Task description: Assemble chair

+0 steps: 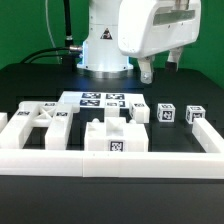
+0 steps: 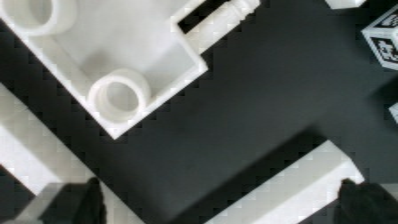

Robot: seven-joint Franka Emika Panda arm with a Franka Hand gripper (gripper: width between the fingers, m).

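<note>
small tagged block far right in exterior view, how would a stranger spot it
Find the white border rail fencing the black table. A row of tagged cubes leads toward its arm on the exterior view's right. The small tagged block is the last, nearest that arm.

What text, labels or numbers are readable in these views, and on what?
No readable words or numbers anywhere.
On the chunky white plastic chair pieces: black-and-white square tags, patterns only.
On the flat white marker board: tag patterns only.
On the white robot base: dark triangular sign, too small to read.
</note>
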